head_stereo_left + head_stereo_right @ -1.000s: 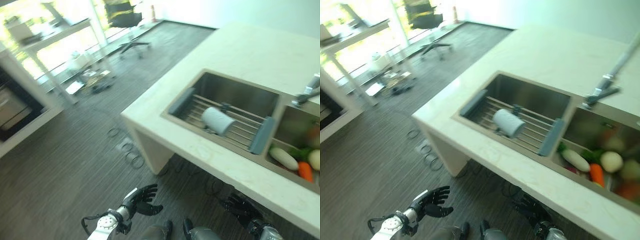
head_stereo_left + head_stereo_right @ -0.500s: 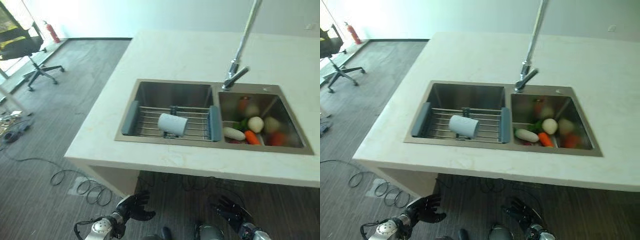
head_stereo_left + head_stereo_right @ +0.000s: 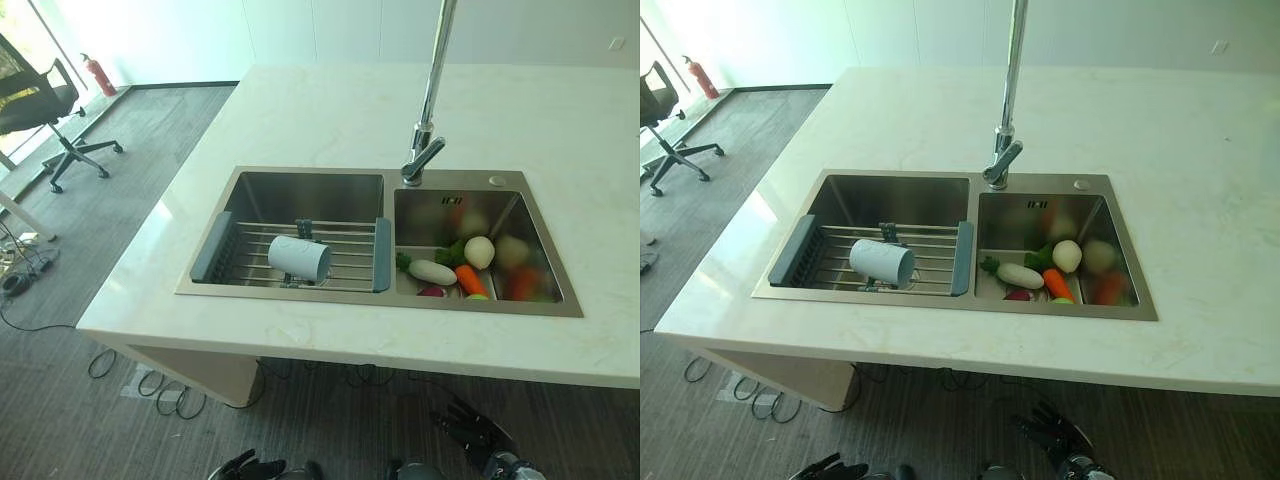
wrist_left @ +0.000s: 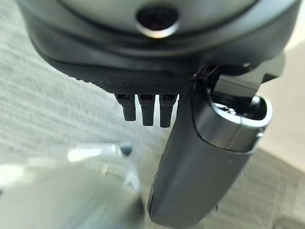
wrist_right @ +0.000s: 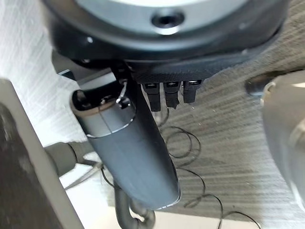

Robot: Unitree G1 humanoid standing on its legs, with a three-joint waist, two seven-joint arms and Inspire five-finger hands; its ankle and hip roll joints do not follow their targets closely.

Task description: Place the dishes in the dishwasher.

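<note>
A white cup lies on its side on a wire rack with grey-blue ends, set across the left basin of a steel sink. Both hands hang low, below the counter's front edge and well short of the cup. My left hand shows at the bottom edge, and in its wrist view its fingers are straight over bare floor, holding nothing. My right hand has its fingers spread, and in its wrist view the thumb sticks out over the floor.
The pale countertop stretches wide around the sink. A tall faucet stands behind the divider. The right basin holds vegetables. An office chair and a fire extinguisher stand far left. Cables lie on the floor.
The camera has swung round to face the sink squarely, so the whole picture shifted. The cup stays on the rack. My left hand now sits lower in the picture.
</note>
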